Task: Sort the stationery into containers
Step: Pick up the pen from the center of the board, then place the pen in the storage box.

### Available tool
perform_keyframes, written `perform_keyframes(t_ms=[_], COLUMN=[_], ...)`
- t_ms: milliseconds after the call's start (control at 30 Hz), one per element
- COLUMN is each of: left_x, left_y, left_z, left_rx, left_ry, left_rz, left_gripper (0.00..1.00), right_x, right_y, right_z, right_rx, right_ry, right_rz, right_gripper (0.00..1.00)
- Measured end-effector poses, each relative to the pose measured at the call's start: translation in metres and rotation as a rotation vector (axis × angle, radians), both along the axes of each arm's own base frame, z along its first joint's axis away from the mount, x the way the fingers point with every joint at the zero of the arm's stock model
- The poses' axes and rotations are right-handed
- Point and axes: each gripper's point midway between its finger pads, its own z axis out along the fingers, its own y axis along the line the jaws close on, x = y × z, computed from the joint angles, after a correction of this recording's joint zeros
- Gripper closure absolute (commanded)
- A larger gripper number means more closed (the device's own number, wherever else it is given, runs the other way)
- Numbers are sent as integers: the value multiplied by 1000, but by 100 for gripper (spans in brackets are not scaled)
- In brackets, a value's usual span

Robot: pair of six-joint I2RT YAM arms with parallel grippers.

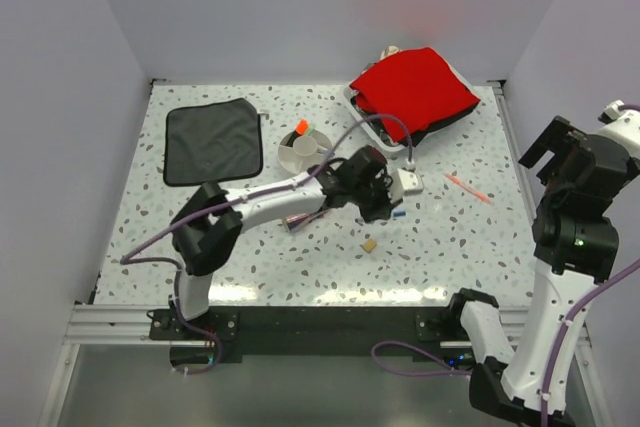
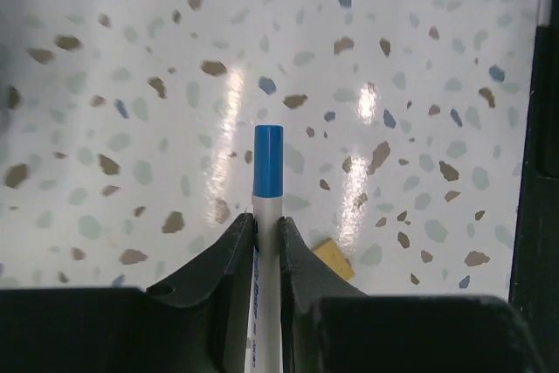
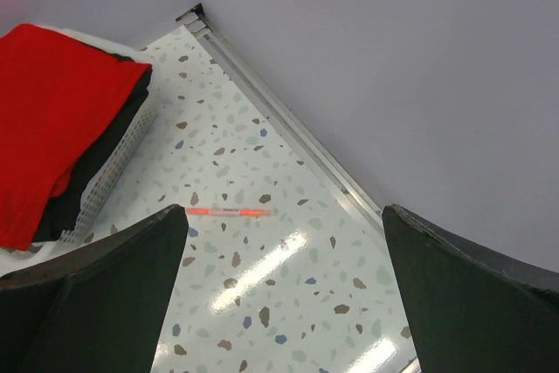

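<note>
**Left gripper clamps a blue-capped pen; right gripper hangs wide open**

The left gripper (image 2: 266, 226) is clenched on a blue-capped pen (image 2: 268, 159). Its two dark fingers (image 2: 229, 255) pinch the white barrel, and the blue cap sticks out past the fingertips. In the top view this gripper (image 1: 388, 205) sits near the middle of the speckled desk (image 1: 450, 247).

Taking the left gripper as centre in the top view:
- A tan eraser block (image 1: 370, 244) lies close by on the desk at about 7 o'clock, apart from the fingers.
- The round bowl (image 1: 290, 159) stands at 10 o'clock, with an orange-and-black highlighter (image 1: 300, 128) leaning up out of its far side.
- A black cloth (image 1: 212, 139) lies flat beyond the bowl, also around 10 o'clock.
- A thin red pen (image 1: 468, 187) rests alone on the desk at 3 o'clock.
- A white tray (image 1: 362, 105) holding a red cloth (image 1: 412, 87) sits at 1 o'clock, against the back wall.

The right gripper (image 3: 284, 242) is released, with its jaws spread wide and nothing between them. It is raised at the desk's right edge, and its camera looks down on the red pen and the tray corner.
</note>
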Motion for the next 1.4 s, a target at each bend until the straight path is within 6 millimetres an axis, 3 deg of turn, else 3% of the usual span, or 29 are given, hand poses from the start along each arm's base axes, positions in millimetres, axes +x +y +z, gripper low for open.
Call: perform_keyframes(t_ms=[167,233,300,400,567,733,900,1100,1200,1400], left_x=[37,49,65,100,155,182,199,215,217,219], left_y=[11,17,29,54,80,84,101,123,123,118], left_z=[114,148,173,185,171,138,111,108,99,61], left_rx=[-275,-378,-481,-567,-628,-633,-619,-617,-613,-583], left_ry=[-99,-154,-211,-262,-282,-223,-163,-174,-163,-98], left_rz=[7,-1,10,53,106,99,118,149,150,154], left_gripper=[100,100,100,100,100,100,100,100,100,100], right_x=[11,20,30,47,76,99,109,109,109,109], right_y=[-1,-1,-1,0,-4,-8,-11,-12,-12,-13], right_z=[3,2,1,-3,-17,-24,-25,-23,-23,-21], right_rx=[-11,-10,-9,2,15,28,23,4,-2,-11], right_ry=[7,12,15,27,68,89,97,99,102,104], right_rz=[26,44,64,96,133,151,155,160,163,166], right_gripper=[6,7,7,7,7,7,7,7,7,7])
